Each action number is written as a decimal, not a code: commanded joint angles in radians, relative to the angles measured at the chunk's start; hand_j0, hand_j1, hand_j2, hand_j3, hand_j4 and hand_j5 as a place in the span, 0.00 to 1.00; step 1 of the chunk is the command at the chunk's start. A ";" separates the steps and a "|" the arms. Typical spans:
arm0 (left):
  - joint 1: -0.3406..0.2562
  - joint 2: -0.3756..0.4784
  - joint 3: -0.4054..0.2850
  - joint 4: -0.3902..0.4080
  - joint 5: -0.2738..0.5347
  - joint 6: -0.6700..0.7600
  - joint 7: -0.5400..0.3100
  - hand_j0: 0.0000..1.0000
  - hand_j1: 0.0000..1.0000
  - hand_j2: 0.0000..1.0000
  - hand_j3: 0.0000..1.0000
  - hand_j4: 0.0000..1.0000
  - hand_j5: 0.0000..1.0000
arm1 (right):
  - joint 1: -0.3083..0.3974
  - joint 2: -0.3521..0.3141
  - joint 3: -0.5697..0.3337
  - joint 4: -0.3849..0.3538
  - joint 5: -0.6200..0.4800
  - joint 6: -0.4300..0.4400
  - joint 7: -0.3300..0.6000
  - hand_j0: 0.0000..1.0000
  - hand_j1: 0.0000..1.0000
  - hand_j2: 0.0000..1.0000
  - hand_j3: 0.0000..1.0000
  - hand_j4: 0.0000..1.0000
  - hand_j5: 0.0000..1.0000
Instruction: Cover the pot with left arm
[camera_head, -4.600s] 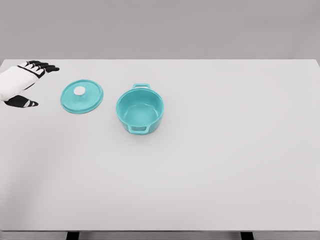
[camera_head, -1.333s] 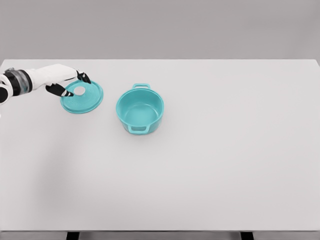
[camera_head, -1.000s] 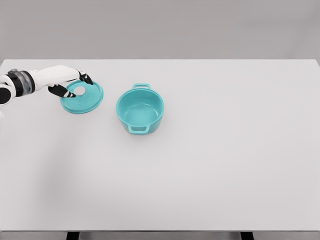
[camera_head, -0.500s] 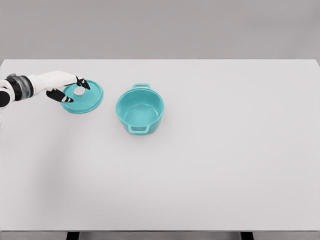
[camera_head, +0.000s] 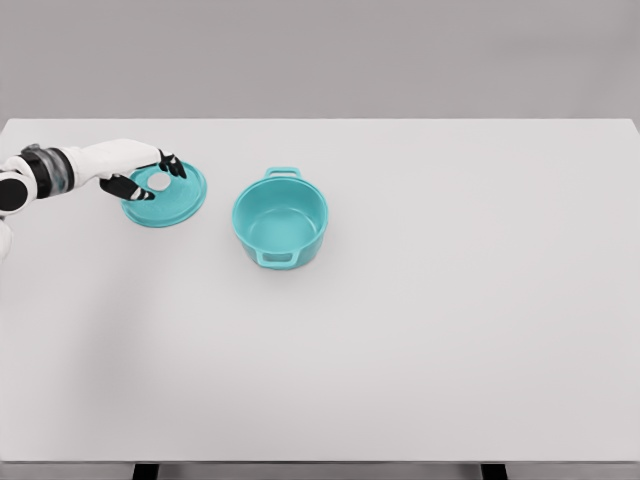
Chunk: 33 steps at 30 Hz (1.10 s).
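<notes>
A teal lid with a white knob lies flat on the white table at the far left. My left hand hovers over the lid's left part, the thumb on the near side of the knob and the fingers on its far side. The gap between them is wider than the knob, and I see no firm contact. To the lid's right stands the teal pot, uncovered and empty, with one handle at its far rim and one at its near rim. The right arm is out of view.
A plain grey wall runs behind the table's far edge. About a hand's width of bare table separates the lid from the pot.
The left hand came in from the far left to the lid's knob. Over the last second it has only shifted slightly around the knob. Lid and pot have not moved.
</notes>
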 joint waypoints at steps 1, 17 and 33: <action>0.000 0.000 0.002 0.000 0.006 0.003 0.000 0.64 0.64 0.64 0.64 0.64 0.64 | 0.000 0.000 0.000 0.000 0.000 0.000 0.000 1.00 1.00 1.00 1.00 1.00 1.00; 0.005 0.001 0.002 0.001 0.006 0.003 0.000 0.68 0.68 0.68 0.68 0.68 0.68 | 0.000 0.000 0.000 0.000 0.000 0.000 0.000 1.00 1.00 1.00 1.00 1.00 1.00; 0.006 0.003 0.003 0.015 0.006 0.003 0.000 0.55 0.55 0.55 0.55 0.55 0.55 | 0.000 0.000 0.000 0.000 0.000 0.000 0.000 1.00 1.00 1.00 1.00 1.00 1.00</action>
